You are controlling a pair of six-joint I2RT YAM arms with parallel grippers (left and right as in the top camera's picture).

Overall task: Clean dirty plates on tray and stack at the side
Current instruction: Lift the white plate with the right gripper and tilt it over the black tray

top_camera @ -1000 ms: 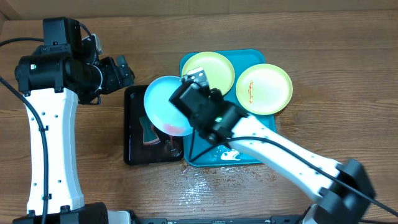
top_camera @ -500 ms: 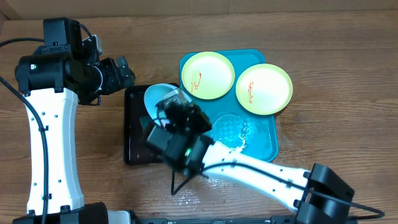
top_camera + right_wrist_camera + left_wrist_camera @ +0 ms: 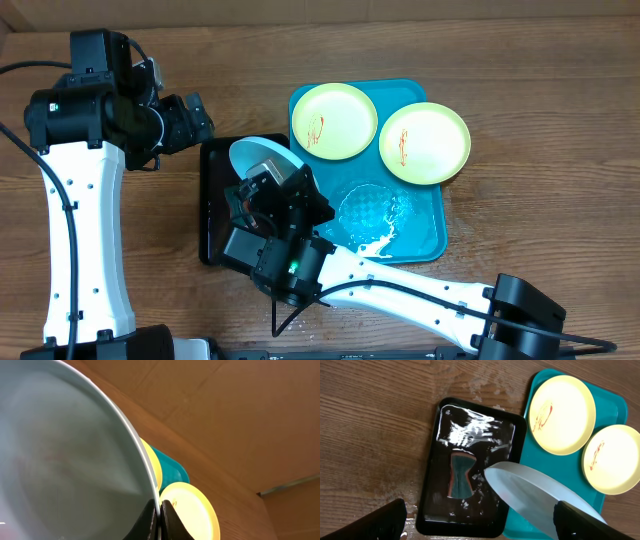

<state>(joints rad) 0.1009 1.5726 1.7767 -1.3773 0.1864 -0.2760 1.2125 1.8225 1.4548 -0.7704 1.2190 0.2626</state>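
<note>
Logging task state: no plates are stacked at the side yet. Two yellow-green plates (image 3: 333,120) (image 3: 424,142) lie flat on the turquoise tray (image 3: 420,225), both streaked red, so both appear uncleaned. The light blue plate (image 3: 265,160) is off that tray and held over the wet black tray (image 3: 212,230), above the sponge (image 3: 461,475); I judge its wash is just beginning. The right tool (image 3: 159,519) is clamped on its rim. Being round, the plate has no true long axis; it is tilted steeply on edge and reads as an oval from overhead. The left tool (image 3: 192,115) hovers apart over the worktop, fingers spread, holding nothing.
</note>
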